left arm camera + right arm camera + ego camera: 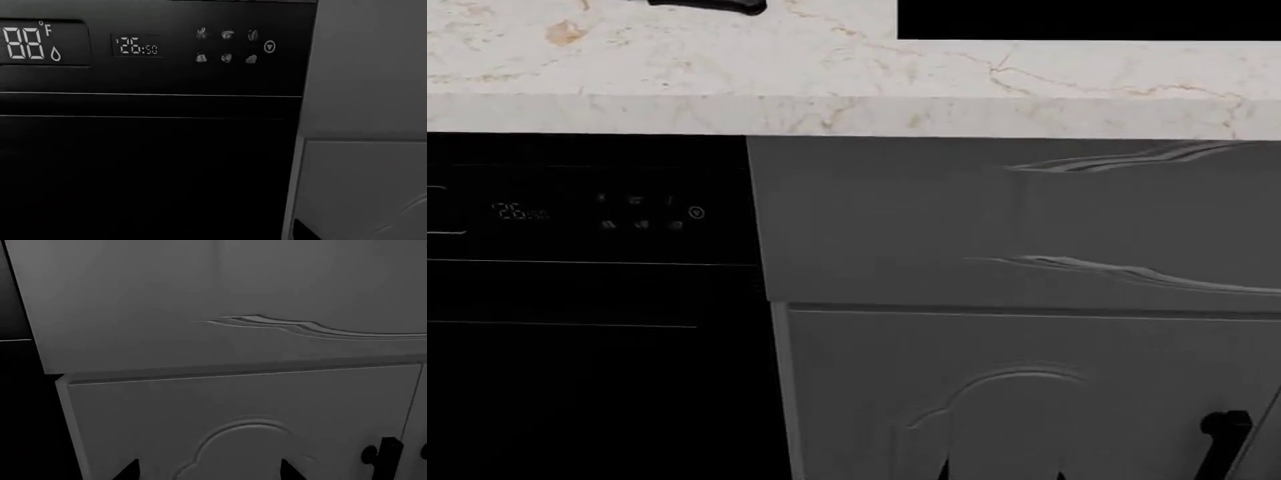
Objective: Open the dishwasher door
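Dishwasher door [587,300]: glossy black panel under the marble countertop [827,90], at the left of the head view, closed flush; its left and lower parts are cut off. Readout [137,46] and icons [227,46] are legible in the left wrist view. To its right: grey drawer front [1014,220] over grey cabinet door [1028,400] with a black knob [1224,428]. Only the right gripper's tips show in the head view. Dark tips [127,471] at the right wrist view's edge are too cropped to read; jaw state cannot be told for either gripper.
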### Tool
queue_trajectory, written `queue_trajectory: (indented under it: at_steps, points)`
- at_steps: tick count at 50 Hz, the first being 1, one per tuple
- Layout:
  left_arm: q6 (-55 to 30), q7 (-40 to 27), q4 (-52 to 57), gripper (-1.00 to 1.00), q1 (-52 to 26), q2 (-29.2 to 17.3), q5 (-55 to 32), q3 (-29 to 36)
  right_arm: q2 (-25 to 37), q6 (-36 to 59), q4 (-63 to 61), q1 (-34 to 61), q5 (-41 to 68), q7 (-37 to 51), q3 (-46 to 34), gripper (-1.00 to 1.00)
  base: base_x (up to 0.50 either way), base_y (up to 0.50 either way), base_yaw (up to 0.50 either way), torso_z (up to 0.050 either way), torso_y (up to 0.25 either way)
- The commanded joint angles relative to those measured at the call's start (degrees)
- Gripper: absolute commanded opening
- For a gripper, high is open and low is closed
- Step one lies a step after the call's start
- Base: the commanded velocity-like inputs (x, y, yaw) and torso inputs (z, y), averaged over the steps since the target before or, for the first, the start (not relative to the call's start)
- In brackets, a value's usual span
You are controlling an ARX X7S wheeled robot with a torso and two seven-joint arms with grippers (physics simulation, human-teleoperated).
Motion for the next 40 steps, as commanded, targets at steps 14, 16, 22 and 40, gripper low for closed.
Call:
queue_trajectory:
  at_steps: [14, 16, 22, 40]
  points:
    - [-2.05, -1.91, 1.42, 1.0, -0.32, -1.16, 1.96, 1.29, 5.52, 6.21, -19.42, -1.82, 5.55, 4.69, 6.1, 1.0, 0.0, 0.0, 0.0, 0.0, 0.0]
    - [-2.5, -2.07, 1.78, 1.0, -0.37, -1.36, 2.29, 1.51, 6.84, 7.8, -24.3, -2.8, 6.63, 6.14, 7.88, 1.0, 0.0, 0.0, 0.0, 0.0, 0.0]
    - [-3.42, -2.27, 2.46, 1.0, -0.51, -1.91, 3.03, 2.13, 10.02, 10.31, -35.46, -6.23, 10.61, 9.5, 13.77, 1.0, 0.0, 0.0, 0.0, 0.0, 0.0]
    - [-13.14, -2.59, 8.08, 1.0, -3.46, -7.76, 13.0, 7.04, 12.87, 10.03, -47.38, -11.41, 16.03, 12.89, 21.92, 1.0, 0.0, 0.0, 0.0, 0.0, 0.0]
